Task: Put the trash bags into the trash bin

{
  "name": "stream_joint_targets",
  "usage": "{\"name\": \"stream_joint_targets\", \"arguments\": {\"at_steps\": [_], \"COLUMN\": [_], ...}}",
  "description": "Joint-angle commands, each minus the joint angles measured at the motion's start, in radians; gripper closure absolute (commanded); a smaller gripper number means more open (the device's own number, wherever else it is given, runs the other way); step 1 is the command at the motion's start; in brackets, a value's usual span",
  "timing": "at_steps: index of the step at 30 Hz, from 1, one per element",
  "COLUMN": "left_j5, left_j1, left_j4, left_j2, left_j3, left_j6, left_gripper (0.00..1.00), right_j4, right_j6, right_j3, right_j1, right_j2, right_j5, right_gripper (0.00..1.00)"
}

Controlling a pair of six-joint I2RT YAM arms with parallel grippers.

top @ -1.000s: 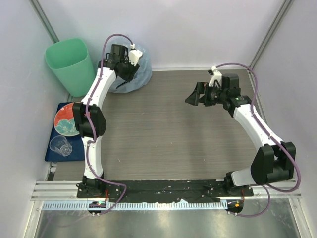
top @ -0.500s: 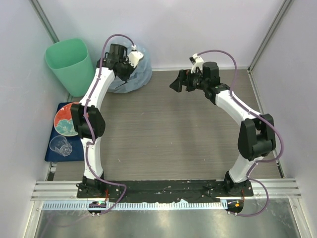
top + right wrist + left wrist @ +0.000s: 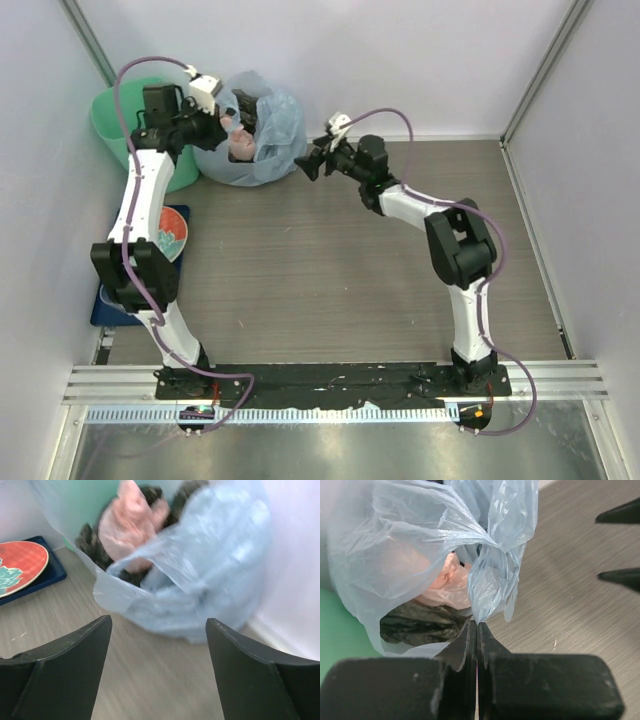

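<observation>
The pale-pink trash bag (image 3: pixel 240 147) lies crumpled inside the open pale-blue bag (image 3: pixel 268 140), beside dark crumpled plastic (image 3: pixel 417 625); it also shows in the left wrist view (image 3: pixel 447 582) and the right wrist view (image 3: pixel 131 522). My left gripper (image 3: pixel 222 120) is shut on a pinch of the blue bag's rim (image 3: pixel 482 611), holding the mouth open. The mint-green trash bin (image 3: pixel 108 112) stands behind the left arm at the far left, mostly hidden. My right gripper (image 3: pixel 306 166) is open and empty, just right of the blue bag (image 3: pixel 215 575), not touching it.
A red patterned plate (image 3: pixel 172 232) lies on a dark-blue tray (image 3: pixel 105 300) along the left wall, partly under the left arm; both also show in the right wrist view, plate (image 3: pixel 20 565) and tray (image 3: pixel 50 577). Walls close in at the back and both sides.
My left arm has swung left toward the bin, pulling the blue bag's rim up and open. My right arm has moved left across the table to the bag's right side.
</observation>
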Motion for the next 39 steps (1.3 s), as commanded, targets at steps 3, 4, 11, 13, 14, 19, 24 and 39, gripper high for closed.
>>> {"name": "stream_joint_targets", "arguments": {"at_steps": [3, 4, 11, 13, 14, 19, 24, 39], "left_j5": [0.205, 0.213, 0.277, 0.283, 0.289, 0.320, 0.334, 0.366], "left_j1": [0.063, 0.070, 0.086, 0.090, 0.093, 0.121, 0.152, 0.173], "left_j4": [0.254, 0.264, 0.305, 0.317, 0.325, 0.354, 0.360, 0.331], "left_j2": [-0.102, -0.103, -0.086, -0.080, -0.079, -0.082, -0.092, -0.076], "left_j3": [-0.172, -0.186, -0.232, -0.234, -0.238, -0.261, -0.292, -0.306], "left_j6": [-0.176, -0.182, -0.213, -0.225, -0.230, -0.250, -0.250, -0.236], "left_gripper": [1.00, 1.00, 1.00, 1.00, 1.00, 1.00, 1.00, 1.00], "right_j4": [0.391, 0.387, 0.287, 0.240, 0.216, 0.133, 0.069, 0.080], "right_j6": [-0.327, -0.347, -0.461, -0.488, -0.496, -0.525, -0.545, -0.571], "right_j3": [0.195, 0.260, 0.582, 0.671, 0.700, 0.786, 0.808, 0.975], "right_j1": [0.115, 0.124, 0.183, 0.194, 0.198, 0.221, 0.240, 0.261], "right_j2": [0.185, 0.207, 0.416, 0.475, 0.495, 0.563, 0.594, 0.724], "right_j5": [0.002, 0.021, 0.064, 0.048, 0.038, 0.010, 0.001, 0.200], "right_gripper": [0.37, 0.41, 0.60, 0.60, 0.60, 0.57, 0.46, 0.73]}}
